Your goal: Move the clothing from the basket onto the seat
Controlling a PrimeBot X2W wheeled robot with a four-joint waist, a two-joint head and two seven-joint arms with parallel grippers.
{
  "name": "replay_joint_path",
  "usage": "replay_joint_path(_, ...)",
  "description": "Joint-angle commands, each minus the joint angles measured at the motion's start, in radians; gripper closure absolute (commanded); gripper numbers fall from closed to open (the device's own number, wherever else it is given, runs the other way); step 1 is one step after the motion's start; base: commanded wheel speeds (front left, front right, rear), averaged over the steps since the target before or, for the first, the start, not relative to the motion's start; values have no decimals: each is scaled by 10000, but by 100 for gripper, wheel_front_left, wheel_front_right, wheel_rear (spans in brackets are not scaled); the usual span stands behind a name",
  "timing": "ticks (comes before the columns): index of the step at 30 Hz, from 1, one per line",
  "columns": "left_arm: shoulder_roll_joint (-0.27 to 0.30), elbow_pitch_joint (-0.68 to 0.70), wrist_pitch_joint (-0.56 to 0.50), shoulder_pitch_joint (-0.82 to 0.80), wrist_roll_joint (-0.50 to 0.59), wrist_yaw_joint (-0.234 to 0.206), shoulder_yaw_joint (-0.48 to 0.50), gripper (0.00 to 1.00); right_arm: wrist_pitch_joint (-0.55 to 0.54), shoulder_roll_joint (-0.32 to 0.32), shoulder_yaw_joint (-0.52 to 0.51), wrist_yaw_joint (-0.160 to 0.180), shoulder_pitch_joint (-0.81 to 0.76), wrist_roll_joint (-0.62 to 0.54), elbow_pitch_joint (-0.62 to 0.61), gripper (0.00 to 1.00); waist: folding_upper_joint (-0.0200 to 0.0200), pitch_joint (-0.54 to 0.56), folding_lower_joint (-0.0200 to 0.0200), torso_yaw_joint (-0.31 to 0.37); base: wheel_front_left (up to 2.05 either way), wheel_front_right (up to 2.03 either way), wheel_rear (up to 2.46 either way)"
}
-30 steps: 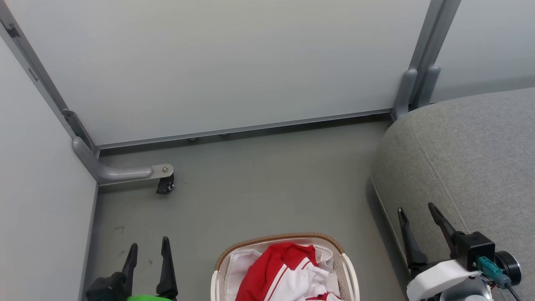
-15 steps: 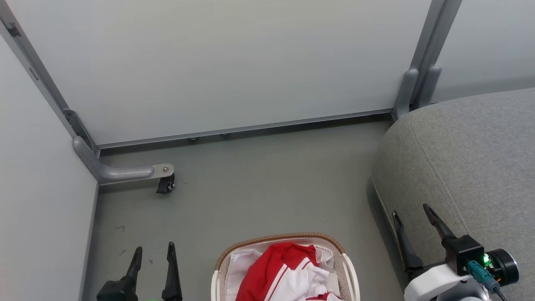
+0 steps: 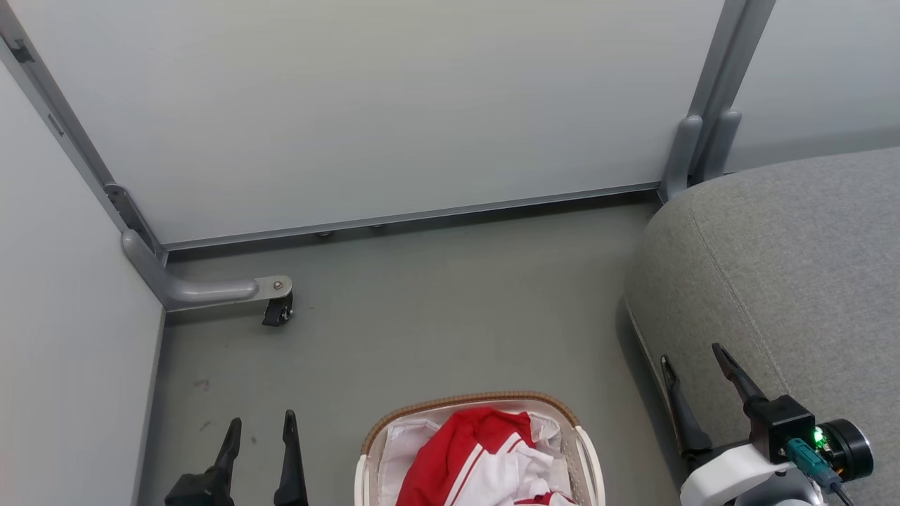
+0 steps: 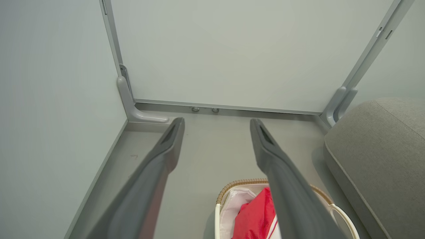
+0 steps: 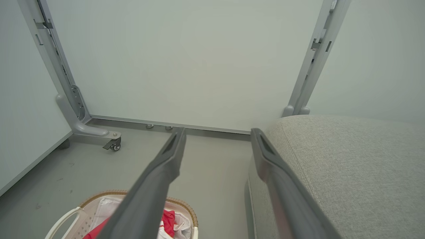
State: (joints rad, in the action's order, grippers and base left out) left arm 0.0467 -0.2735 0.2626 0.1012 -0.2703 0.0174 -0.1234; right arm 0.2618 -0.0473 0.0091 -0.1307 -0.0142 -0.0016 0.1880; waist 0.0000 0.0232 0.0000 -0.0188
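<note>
Clothing (image 3: 478, 457) is sitting bunched up in the basket (image 3: 464, 402) on top of the white liner (image 3: 397, 450), and the basket is standing on the floor (image 3: 436, 316) just left of the seat (image 3: 794, 267). Compared with a second ago, the left gripper (image 3: 261, 420) is showing lower at the bottom edge. The right gripper (image 3: 690, 353) is a touch further left, with a green light (image 3: 818, 437) now glowing behind it. Basket and pile aren't shifting at all. Jerseys are looking crumpled, mostly red with white panels and thin stripe trim. Both grippers are hanging spread wide, holding nothing, the right one by the seat's edge.
</note>
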Motion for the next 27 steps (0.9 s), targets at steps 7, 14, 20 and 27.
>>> replay_joint_path(7,66,-50,23,141,-37,10,-11,0,49,-57,-8,-1,-142,29,-18,0,0,-21,0,-7,0,0,0)
replay_joint_path(14,64,-38,23,91,148,36,-105,0,49,-57,10,-1,-137,25,-75,0,0,-65,0,7,0,0,0)
replay_joint_path(20,64,2,23,-149,417,64,-312,0,49,-57,56,-1,10,-44,-287,0,0,-284,0,75,0,0,0)
replay_joint_path(27,63,-150,19,-706,488,82,-581,0,49,-55,210,-1,373,-126,-736,0,0,-1090,0,309,0,0,0)
